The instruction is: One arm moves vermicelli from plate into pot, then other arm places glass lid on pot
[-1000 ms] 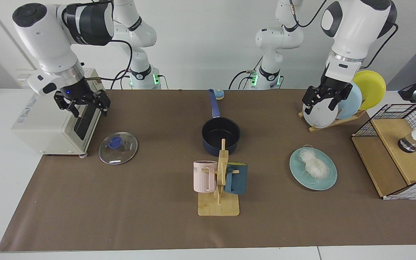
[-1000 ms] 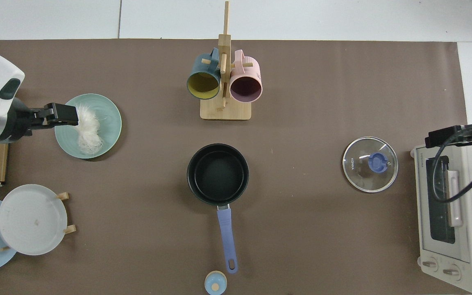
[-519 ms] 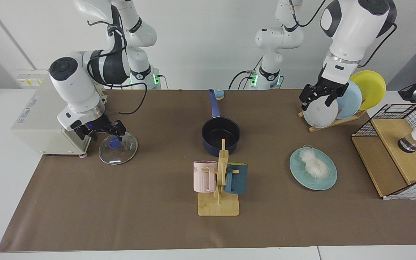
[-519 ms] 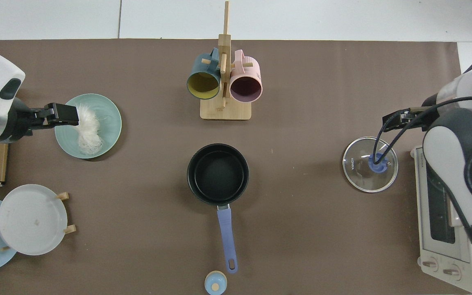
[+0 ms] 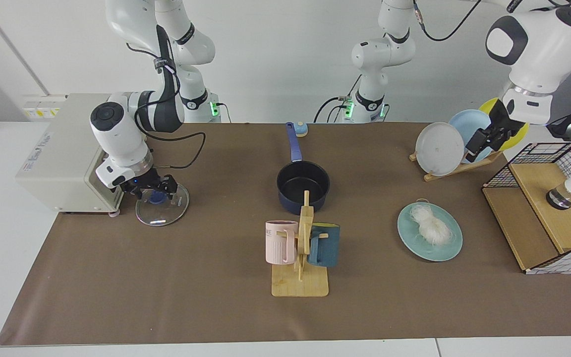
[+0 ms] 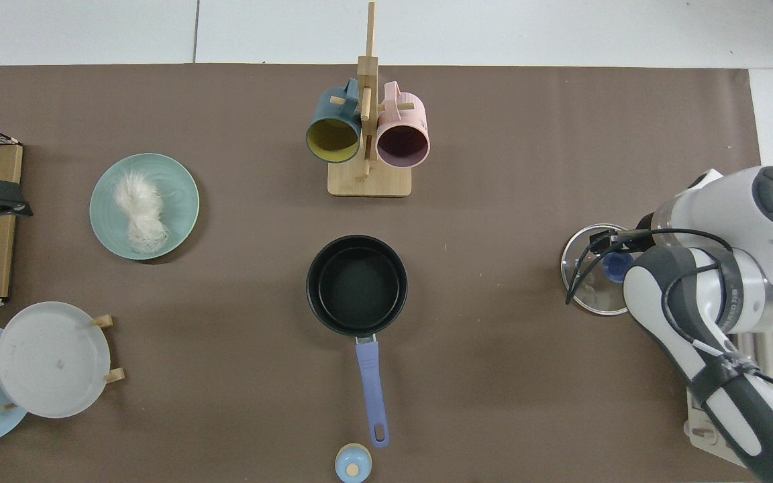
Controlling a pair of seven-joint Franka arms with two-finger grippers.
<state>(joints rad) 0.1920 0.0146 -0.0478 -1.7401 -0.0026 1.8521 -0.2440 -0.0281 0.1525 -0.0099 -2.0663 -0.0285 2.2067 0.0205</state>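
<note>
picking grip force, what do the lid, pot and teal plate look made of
Glass lid: clear glass, the mat shows through; metal-looking rim, blue knob, maybe plastic. Pot: likely coated metal, matte black inside. Plate: smooth matte teal, ceramic or plastic, can't tell.

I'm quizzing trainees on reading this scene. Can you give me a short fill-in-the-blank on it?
1. The vermicelli lies on the ____.
2. The pot holds ____.
3. The right pincer is down over the ____.
4. The left pincer hangs by the wooden ____.

Missing words: plate; nothing; glass lid; shelf
</note>
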